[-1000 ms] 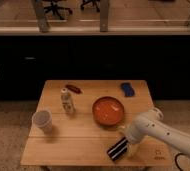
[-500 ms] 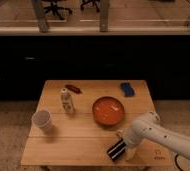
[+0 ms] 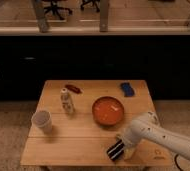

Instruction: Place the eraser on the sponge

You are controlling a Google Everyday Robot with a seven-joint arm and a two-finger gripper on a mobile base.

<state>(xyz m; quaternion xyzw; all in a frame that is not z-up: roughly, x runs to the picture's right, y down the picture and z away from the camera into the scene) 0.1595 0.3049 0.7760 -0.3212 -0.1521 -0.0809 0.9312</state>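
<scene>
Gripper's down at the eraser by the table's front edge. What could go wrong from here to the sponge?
1. The eraser lies at the gripper, close to the front edge of the table; a nudge could knock it off.
2. The orange bowl sits between it and the sponge; a low carry may clip it.
3. The sponge is small, near the far edge; the release could miss.

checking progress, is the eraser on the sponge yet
No: eraser at the table's front, at the gripper; sponge bare at the back right.
</scene>
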